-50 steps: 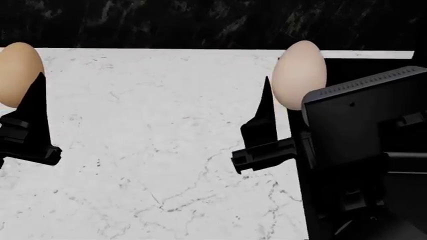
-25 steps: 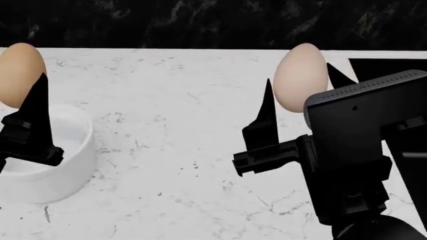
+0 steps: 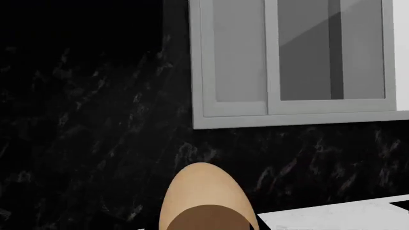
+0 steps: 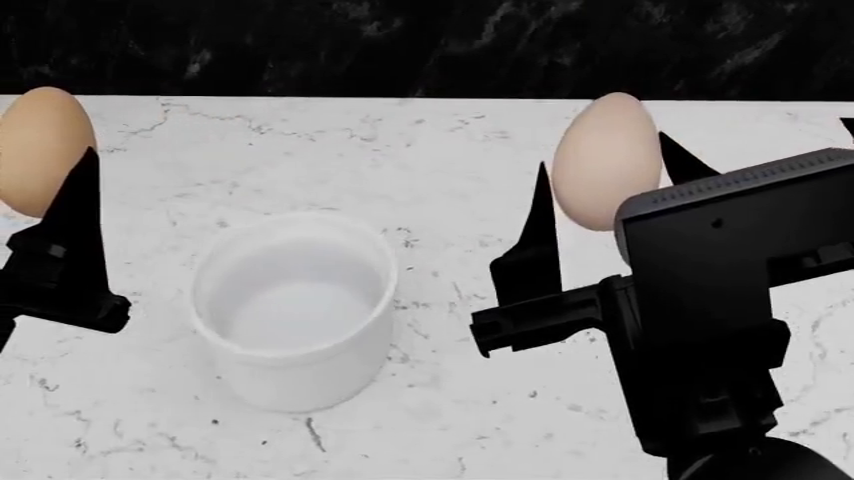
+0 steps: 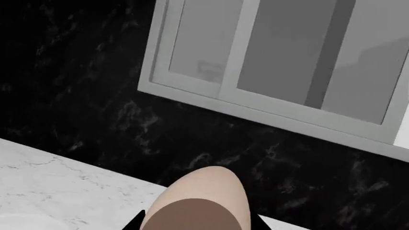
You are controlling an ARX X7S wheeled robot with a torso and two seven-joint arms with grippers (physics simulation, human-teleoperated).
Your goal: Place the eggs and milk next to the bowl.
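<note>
Bowl (image 4: 295, 322), upright on marble counter (image 4: 441, 180), between arms, nearer left gripper (image 4: 47, 200) clamping tan egg (image 4: 43, 148); right gripper (image 4: 607, 200) clamps paler egg (image 4: 603, 160); both eggs long-axis vertical.

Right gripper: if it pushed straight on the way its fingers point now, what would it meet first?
Judging by its wrist view, the right gripper, holding the pale egg, points over the counter toward the black marbled wall below the window. Probably the wall; depth is unclear.
</note>
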